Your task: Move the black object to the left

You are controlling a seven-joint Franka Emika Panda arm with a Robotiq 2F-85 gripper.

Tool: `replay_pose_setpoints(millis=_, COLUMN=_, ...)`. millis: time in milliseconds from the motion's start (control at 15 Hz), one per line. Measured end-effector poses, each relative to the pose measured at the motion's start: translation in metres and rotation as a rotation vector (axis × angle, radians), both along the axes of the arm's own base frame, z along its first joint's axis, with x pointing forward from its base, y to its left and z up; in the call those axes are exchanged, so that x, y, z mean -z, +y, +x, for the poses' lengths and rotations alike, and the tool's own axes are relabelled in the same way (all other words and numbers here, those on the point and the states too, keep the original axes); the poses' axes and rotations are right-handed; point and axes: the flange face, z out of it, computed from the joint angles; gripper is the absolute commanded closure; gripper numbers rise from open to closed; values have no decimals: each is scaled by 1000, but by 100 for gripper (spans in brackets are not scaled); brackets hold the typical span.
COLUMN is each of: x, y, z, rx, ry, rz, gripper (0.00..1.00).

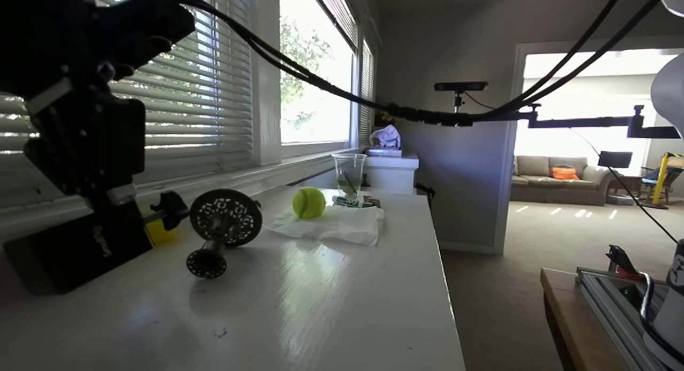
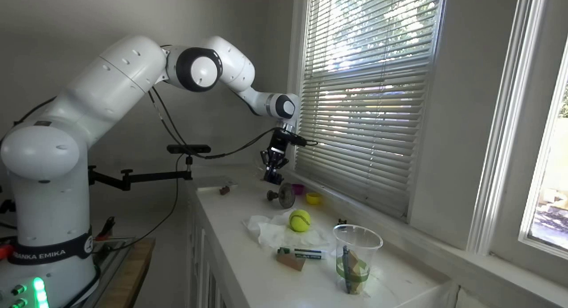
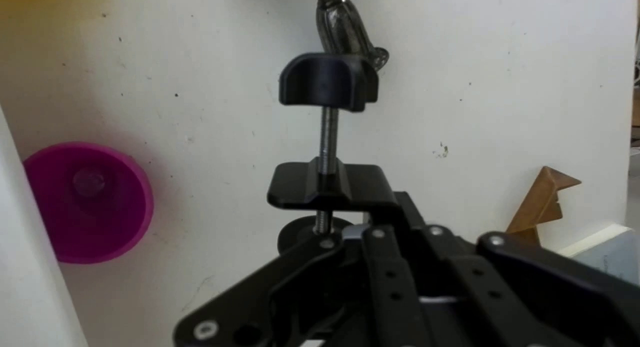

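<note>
1. Gripper [image 1: 120, 194]: angled downward, fingers drawn nearly together, pinching the black object [image 1: 80, 248].
2. Black object: in the grip, over the window side of the white counter [image 1: 374, 317]. In an exterior view its blocky body slants; small white lettering on one face, not legible. Contact with the counter cannot be judged.
3. Wrist view: the object's black plate [image 3: 290, 187] carries a threaded screw [image 3: 328, 142] ending in a black knob [image 3: 320, 82].
4. Metal disc [image 1: 227, 213], dark, pierced in a pattern: on its side with stem attached, just beside the knob in an exterior view; touching or apart, cannot tell.
5. Purple bowl [image 3: 125, 207]: near the gripper, one edge hidden by the white ledge [image 3: 25, 237]. Yellow cup [image 2: 313, 200] near it.
6. Small brown piece [image 3: 530, 202]: across the counter from the bowl, near a pale flat item [image 3: 610, 257].
7. Tennis ball [image 2: 300, 220]: on a crumpled white sheet [image 2: 266, 232], both exterior views.
8. Farther along: marker [image 2: 306, 253] just beside a brown wedge [image 2: 290, 262]; clear plastic cup [image 2: 372, 254] upright, several items inside, green band low on its wall.
</note>
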Motion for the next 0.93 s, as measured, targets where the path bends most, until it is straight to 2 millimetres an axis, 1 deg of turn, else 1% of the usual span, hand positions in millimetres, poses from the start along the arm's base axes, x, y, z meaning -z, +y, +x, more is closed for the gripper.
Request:
replay_pose_setpoints(millis=67, x=-1, y=0, z=1, rx=1, ry=-1, rz=1, gripper=92)
replay_pose_setpoints(millis=133, x=-2, y=0, z=1, rx=1, ry=-3, rz=3, gripper=98)
replay_pose_setpoints(millis=267, x=-2, y=0, z=1, rx=1, ry=-4, rz=3, gripper=98)
replay_pose_setpoints(millis=400, x=2, y=1, z=1, rx=-1, ry=0, rz=-1, gripper=98)
replay_pose_setpoints(millis=600, x=15, y=7, z=-3, rx=-12, ry=18, rz=-9, gripper=98)
replay_pose_setpoints(millis=867, x=37, y=23, z=-13, rx=-43, ry=46, rz=-24, gripper=98)
replay_pose_setpoints(millis=933, x=37, y=26, z=-15, rx=-50, ry=47, rz=-31, gripper=98)
